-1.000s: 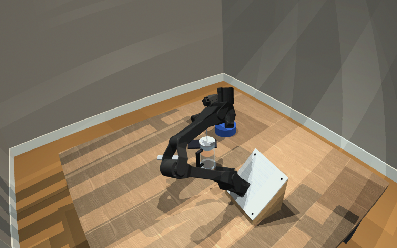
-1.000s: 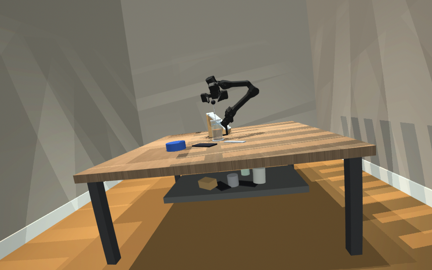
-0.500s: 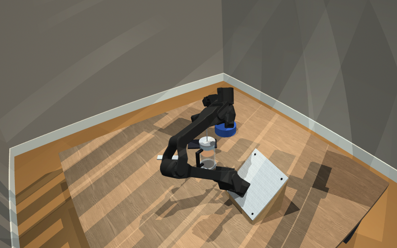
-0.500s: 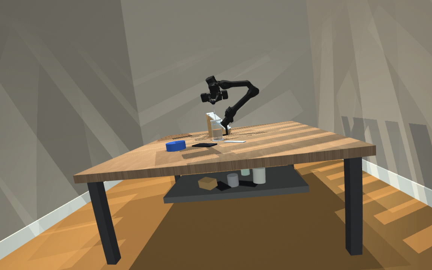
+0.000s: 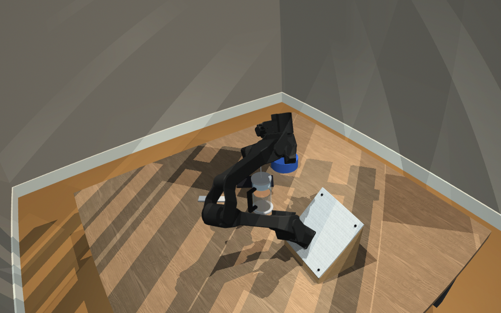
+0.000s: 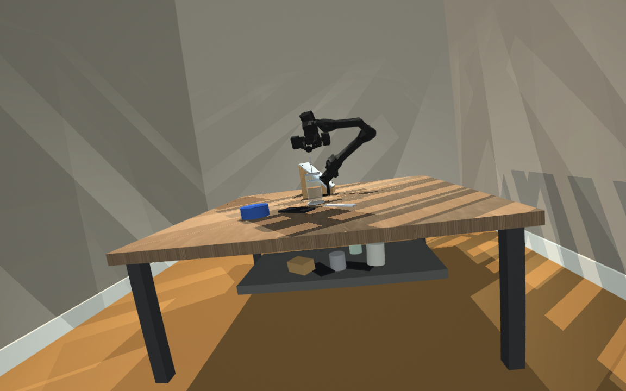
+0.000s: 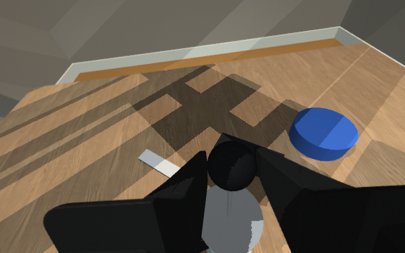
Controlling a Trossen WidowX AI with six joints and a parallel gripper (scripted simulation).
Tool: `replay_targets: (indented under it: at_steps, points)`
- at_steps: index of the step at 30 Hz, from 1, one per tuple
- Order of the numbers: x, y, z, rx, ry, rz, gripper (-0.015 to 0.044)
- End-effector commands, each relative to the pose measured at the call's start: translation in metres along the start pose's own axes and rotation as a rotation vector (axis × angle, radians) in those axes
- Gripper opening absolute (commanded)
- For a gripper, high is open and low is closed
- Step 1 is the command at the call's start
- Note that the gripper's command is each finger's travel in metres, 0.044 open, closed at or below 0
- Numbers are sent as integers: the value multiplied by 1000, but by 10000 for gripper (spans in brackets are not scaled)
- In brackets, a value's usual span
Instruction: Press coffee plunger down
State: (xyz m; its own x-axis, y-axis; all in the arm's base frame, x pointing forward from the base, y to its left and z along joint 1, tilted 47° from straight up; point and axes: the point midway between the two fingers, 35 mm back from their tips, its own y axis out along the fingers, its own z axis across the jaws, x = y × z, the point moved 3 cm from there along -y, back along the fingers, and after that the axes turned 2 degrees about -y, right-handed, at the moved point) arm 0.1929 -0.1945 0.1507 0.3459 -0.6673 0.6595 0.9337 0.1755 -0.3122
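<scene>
Claw [image 7: 231, 169] clamped on the knob [image 7: 231, 171], plunger not yet down!

You've got the black ball squeezed between both fingers, high above the grey lid [image 7: 232, 221] of the press [image 5: 261, 196], which stands upright near the middle of the table [image 6: 402, 204], just beside the arm's base. Careful now: push off-vertical and that thin rod could lever the glass over or skid it toward the blue disc [image 7: 323, 133]. Drive straight down.

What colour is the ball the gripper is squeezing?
Black: the plunger knob, clearest in the wrist view.
</scene>
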Motion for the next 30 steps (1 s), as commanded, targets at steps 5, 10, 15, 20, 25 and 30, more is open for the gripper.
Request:
replay_targets:
  at_steps: [5, 10, 15, 20, 25, 30]
  points:
    - [-18, 11, -2, -6, 17, 27, 127]
    - [-25, 16, -3, -7, 17, 28, 127]
    - [-31, 21, -3, -8, 16, 29, 127]
    - [-38, 26, -4, -9, 16, 29, 127]
    - [-45, 30, -4, -9, 17, 28, 127]
    - [-52, 35, -3, -8, 17, 26, 127]
